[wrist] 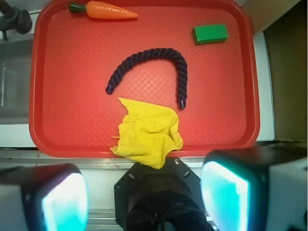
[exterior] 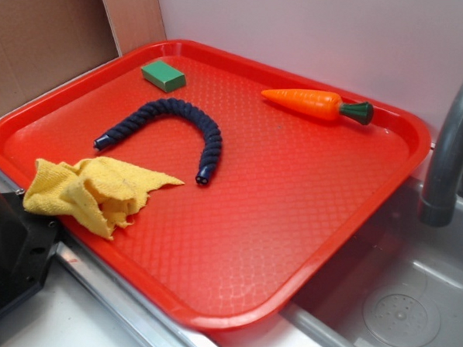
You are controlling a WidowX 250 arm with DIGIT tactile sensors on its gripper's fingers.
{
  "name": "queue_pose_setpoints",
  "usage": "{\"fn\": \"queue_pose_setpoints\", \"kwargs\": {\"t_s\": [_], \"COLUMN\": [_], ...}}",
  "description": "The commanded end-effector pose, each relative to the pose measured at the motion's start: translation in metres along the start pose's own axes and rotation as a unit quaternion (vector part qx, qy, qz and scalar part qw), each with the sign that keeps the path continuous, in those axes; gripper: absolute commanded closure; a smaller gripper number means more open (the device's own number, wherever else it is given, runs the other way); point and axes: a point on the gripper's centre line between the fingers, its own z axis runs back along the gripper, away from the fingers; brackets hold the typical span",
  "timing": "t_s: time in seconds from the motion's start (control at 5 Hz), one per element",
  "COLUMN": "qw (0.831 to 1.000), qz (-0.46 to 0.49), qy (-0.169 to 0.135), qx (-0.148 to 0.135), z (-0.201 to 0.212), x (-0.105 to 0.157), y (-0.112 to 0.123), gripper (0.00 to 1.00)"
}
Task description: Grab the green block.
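Wrist view shows the gripper [wrist: 144,197] spread wide over the near rim of the red tray [wrist: 38,96], gripping nothing, while the green block [wrist: 210,34] sits alone by the far corner, apart from rope [wrist: 149,65], carrot [wrist: 103,9] and yellow cloth [wrist: 148,134].

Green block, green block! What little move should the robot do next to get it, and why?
Probably move the tool forward over the tray and toward the green block. In the wrist view the open tool sits off the tray's near edge, behind the yellow cloth, and the block lies apart in the far corner, past the dark rope. Nothing is held yet.
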Motion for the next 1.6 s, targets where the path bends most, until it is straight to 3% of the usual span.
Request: {"fn": "queue_pose_setpoints", "kwargs": {"t_s": [0.0, 0.2, 0.4, 0.6, 0.8, 1.0, 1.2, 1.4], "qw": [1.0, 0.992, 0.967, 0.927, 0.875, 0.808, 0.76, 0.725], "qz": [0.0, 0.127, 0.251, 0.371, 0.482, 0.586, 0.646, 0.682], "qy": [0.0, -0.001, -0.012, -0.017, -0.032, -0.054, -0.071, -0.091], "qx": [0.0, -0.023, -0.04, -0.047, -0.03, -0.026, -0.018, 0.003], "z": [0.0, -0.005, -0.011, -0.025, -0.05, -0.072, -0.088, -0.123], "x": [0.0, 0.019, 0.031, 0.044, 0.063, 0.088, 0.107, 0.134], "y": [0.0, 0.016, 0.028, 0.044, 0.06, 0.079, 0.091, 0.109], "gripper": [0.0, 0.0, 0.0, 0.0, 0.0, 0.0, 0.0, 0.0]}}
